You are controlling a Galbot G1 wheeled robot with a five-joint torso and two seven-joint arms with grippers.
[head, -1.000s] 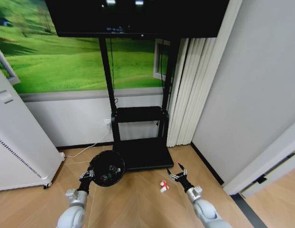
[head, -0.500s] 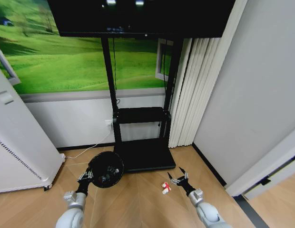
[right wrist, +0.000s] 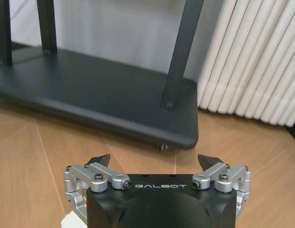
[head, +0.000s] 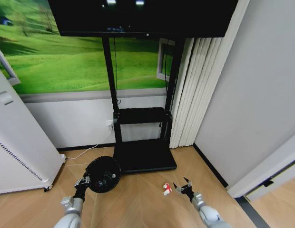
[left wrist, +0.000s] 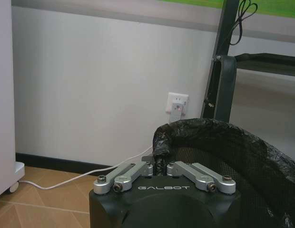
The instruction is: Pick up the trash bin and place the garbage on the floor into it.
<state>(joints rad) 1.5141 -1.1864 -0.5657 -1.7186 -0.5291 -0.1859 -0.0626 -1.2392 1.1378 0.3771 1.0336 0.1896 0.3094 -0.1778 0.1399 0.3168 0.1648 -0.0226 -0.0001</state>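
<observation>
The trash bin (head: 103, 174), black, round and lined with a black bag, hangs just above the wooden floor on my left. My left gripper (head: 83, 181) is shut on its near rim. In the left wrist view the left gripper (left wrist: 159, 165) pinches the bag-covered rim of the trash bin (left wrist: 223, 147). Small coloured pieces of garbage (head: 107, 177) lie inside the bin. A red-and-white packet (head: 166, 189) lies on the floor. My right gripper (head: 184, 186) is low, just right of the packet and open. The right gripper (right wrist: 155, 160) holds nothing between its spread fingertips.
A black TV stand (head: 145, 157) with a flat base plate (right wrist: 104, 95) stands just beyond both grippers. A tall white appliance (head: 16, 152) is at the left, with a white cable (head: 85, 151) on the floor. Pleated curtains (head: 190, 90) and a wall close the right side.
My right gripper has dropped lower toward the floor beside the packet, still open. The bin, still held, sits slightly lower. The head camera has shifted a little.
</observation>
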